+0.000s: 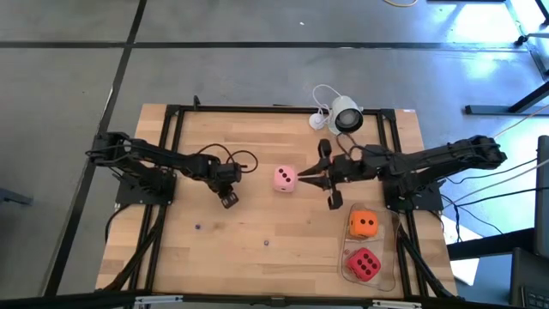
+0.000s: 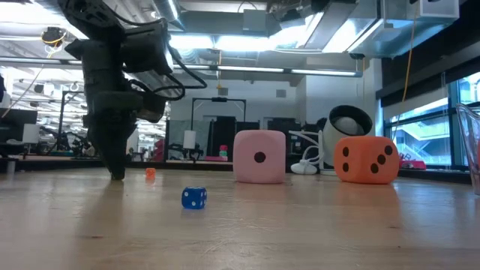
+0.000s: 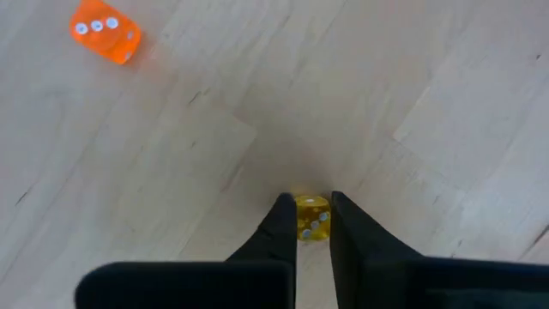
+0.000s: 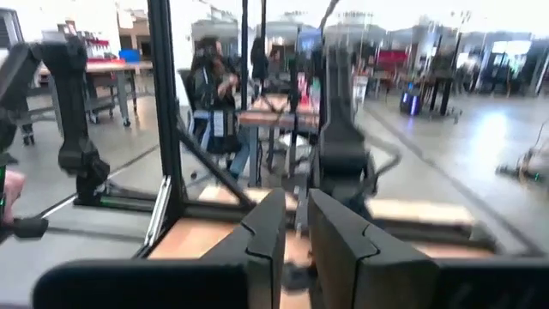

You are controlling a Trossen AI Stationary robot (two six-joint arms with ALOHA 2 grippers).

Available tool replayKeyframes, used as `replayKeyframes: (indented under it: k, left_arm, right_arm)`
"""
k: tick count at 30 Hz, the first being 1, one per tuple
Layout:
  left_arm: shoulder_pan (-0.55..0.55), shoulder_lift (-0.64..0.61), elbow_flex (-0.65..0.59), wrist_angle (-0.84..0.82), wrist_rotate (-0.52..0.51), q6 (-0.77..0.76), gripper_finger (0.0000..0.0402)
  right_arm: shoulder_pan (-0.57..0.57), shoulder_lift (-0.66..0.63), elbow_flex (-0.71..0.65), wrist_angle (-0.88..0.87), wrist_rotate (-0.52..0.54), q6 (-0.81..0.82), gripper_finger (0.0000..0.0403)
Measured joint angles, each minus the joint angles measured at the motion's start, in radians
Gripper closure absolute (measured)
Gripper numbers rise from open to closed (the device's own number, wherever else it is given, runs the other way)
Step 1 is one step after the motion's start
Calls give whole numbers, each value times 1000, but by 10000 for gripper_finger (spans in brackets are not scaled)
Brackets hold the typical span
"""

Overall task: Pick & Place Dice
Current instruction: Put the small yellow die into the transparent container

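Note:
My left gripper (image 3: 311, 210) points steeply down at the wooden table (image 1: 257, 257), left of centre, and is shut on a small yellow die (image 3: 312, 216). It also shows in the high view (image 1: 228, 200) and the low view (image 2: 116, 174). A small orange die (image 3: 105, 30) and a small blue die (image 2: 193, 197) lie loose on the table. A large pale pink die (image 1: 286, 178) sits mid-table. My right gripper (image 1: 307, 178) hovers level, high beside the pink die; its fingers (image 4: 274, 223) stand a narrow gap apart around nothing. My left gripper pinches the small yellow die by two opposite faces (image 3: 300, 219) between its two fingertips. The fingers come from above, pointing steeply down, and their tips reach the tabletop. Whether the die is off the wood cannot be told.
A large orange die (image 1: 364, 224) and a large red die (image 1: 364, 263) lie in a clear tray (image 1: 395, 257) at the near right. A white round lamp (image 1: 346, 116) with its cable stands at the far edge. A black frame (image 1: 171, 112) borders the table.

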Motion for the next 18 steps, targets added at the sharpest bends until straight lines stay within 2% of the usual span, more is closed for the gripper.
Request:
replayKeyframes:
  k: [6, 14, 18]
  left_arm:
    - [-26, 1, 25, 19, -7, 33, 368]
    - [-85, 3, 80, 301, 41, 110, 375]
    - [-121, 5, 123, 394, 61, 141, 375]
  right_arm:
    - [0, -104, 0, 39, 65, -50, 348]
    - [0, -203, 0, 36, 261, -126, 348]
    - [0, -233, 0, 37, 315, -127, 348]
